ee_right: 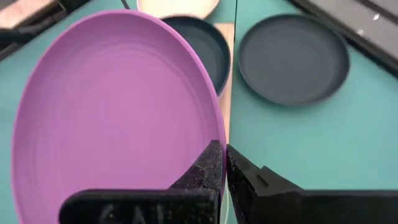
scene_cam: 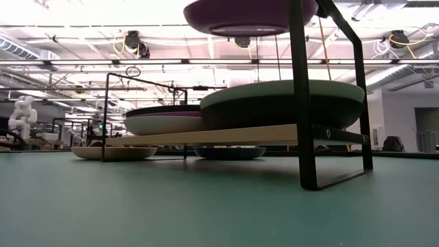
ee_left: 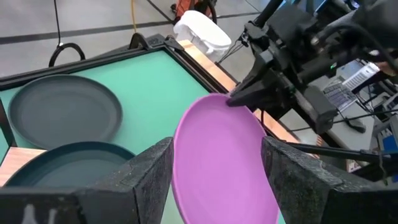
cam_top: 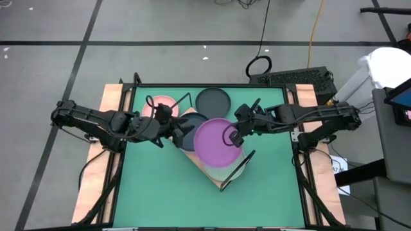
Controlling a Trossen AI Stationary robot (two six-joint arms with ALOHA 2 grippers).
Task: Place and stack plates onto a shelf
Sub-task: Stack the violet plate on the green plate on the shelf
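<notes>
A purple plate (cam_top: 214, 142) hangs above the light wood shelf (scene_cam: 226, 134), with my right gripper (ee_right: 225, 163) shut on it. In the low view the purple plate (scene_cam: 250, 15) is clear over a pale green plate (scene_cam: 281, 103) on the shelf. My left gripper (ee_left: 217, 180) is open at the purple plate's left side, with the rim not between its fingers. A dark teal plate (ee_left: 62, 165) tops a stack on the shelf's other end. A dark grey plate (cam_top: 212, 101) and a pink plate (cam_top: 157, 108) lie flat on the table. My right gripper pinches the purple plate's rim (ee_right: 219, 140) on its right side, one finger over the upper face and one under. The fingers come from the table's right, slanting down. The plate is lifted clear of the shelf, roughly level. Whether my left gripper touches the plate I cannot tell.
The shelf's black wire frame (scene_cam: 302, 103) rises at its ends, close beside the lifted plate. The shelf stands slantwise at the middle of the green mat (cam_top: 160, 192). Near the mat's front edge there is free room.
</notes>
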